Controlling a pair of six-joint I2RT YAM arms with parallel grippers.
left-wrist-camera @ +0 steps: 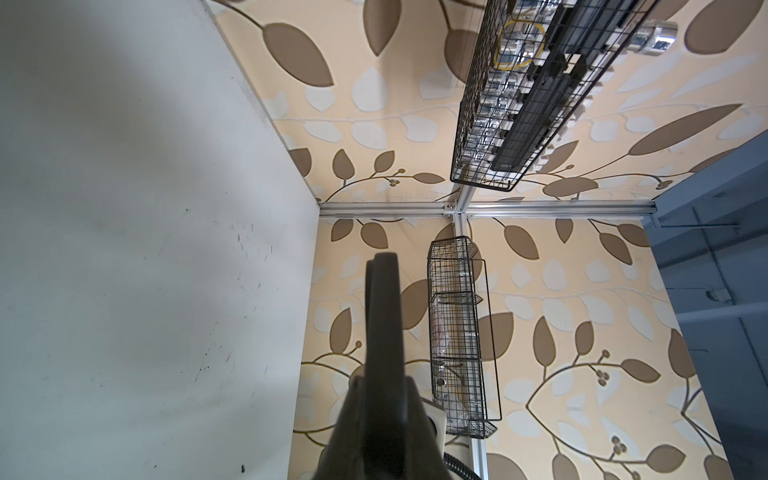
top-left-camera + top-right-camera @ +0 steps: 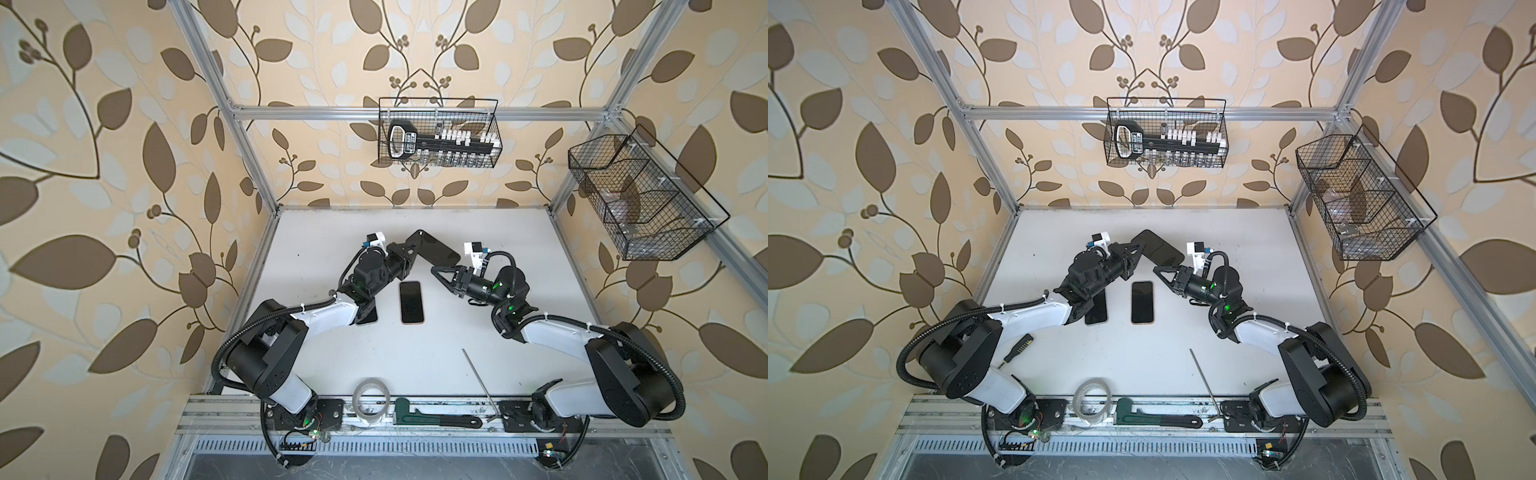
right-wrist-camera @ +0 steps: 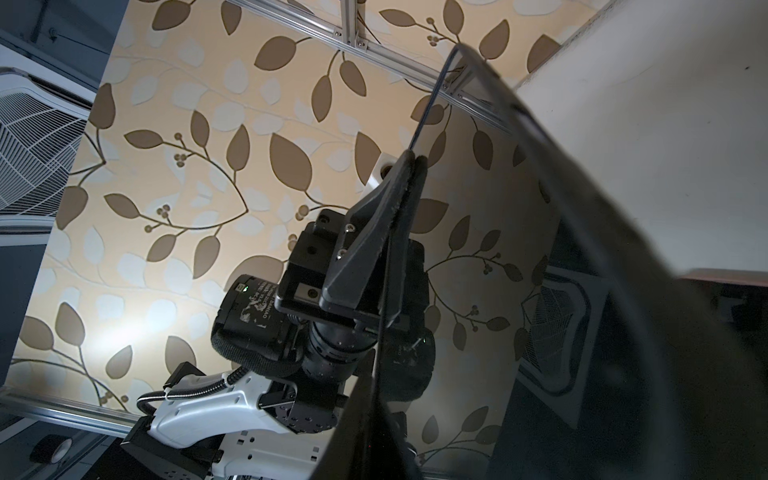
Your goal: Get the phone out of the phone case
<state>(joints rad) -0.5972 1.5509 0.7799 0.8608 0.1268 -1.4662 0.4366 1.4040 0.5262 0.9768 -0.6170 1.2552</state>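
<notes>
A dark flat slab, the phone in its phone case (image 2: 436,248) (image 2: 1158,247), hangs tilted above the white table between both grippers. I cannot tell phone from case in both top views. My left gripper (image 2: 409,249) (image 2: 1133,248) is shut on its far-left end. My right gripper (image 2: 434,270) (image 2: 1156,270) is shut on its near edge. The left wrist view shows the slab edge-on (image 1: 382,316) between the clamped fingers (image 1: 353,419). Its glossy face (image 3: 478,249) in the right wrist view mirrors the wallpaper inside a thin dark rim (image 3: 432,95).
Two more phones lie screen-up on the table (image 2: 332,232): one mid-table (image 2: 411,302), one half under the left arm (image 2: 368,318). A tape roll (image 2: 371,399), green wrench (image 2: 436,417) and metal rod (image 2: 480,380) sit at the front, a screwdriver (image 2: 1017,347) front left. Wire baskets (image 2: 438,133) (image 2: 640,199) hang on the walls.
</notes>
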